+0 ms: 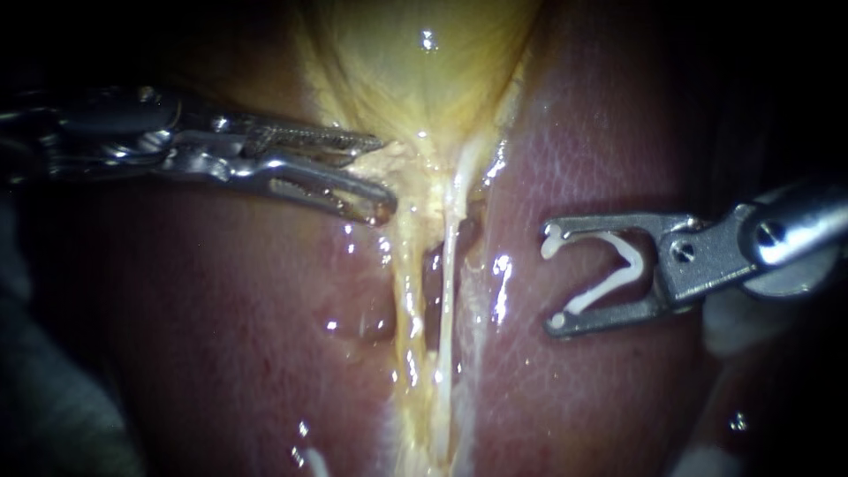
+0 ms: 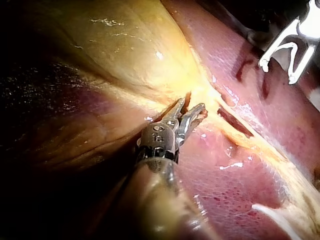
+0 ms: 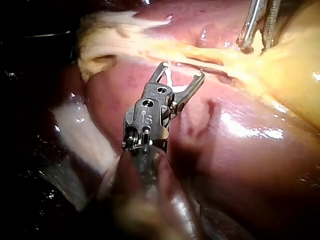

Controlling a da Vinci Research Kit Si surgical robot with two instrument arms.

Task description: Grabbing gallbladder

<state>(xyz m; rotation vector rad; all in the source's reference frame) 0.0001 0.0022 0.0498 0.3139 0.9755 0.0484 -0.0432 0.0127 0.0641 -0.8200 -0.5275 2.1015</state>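
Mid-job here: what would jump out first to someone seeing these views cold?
First, the right instrument, holding a white clip in its wide-spread claw, over the liver to the right of the pale yellow seam. Next, the left instrument, claw open, with its tips at the foot of the yellow gallbladder, where it narrows into the seam.

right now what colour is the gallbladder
The gallbladder is pale yellow with a wet sheen; clearest in the left wrist view.
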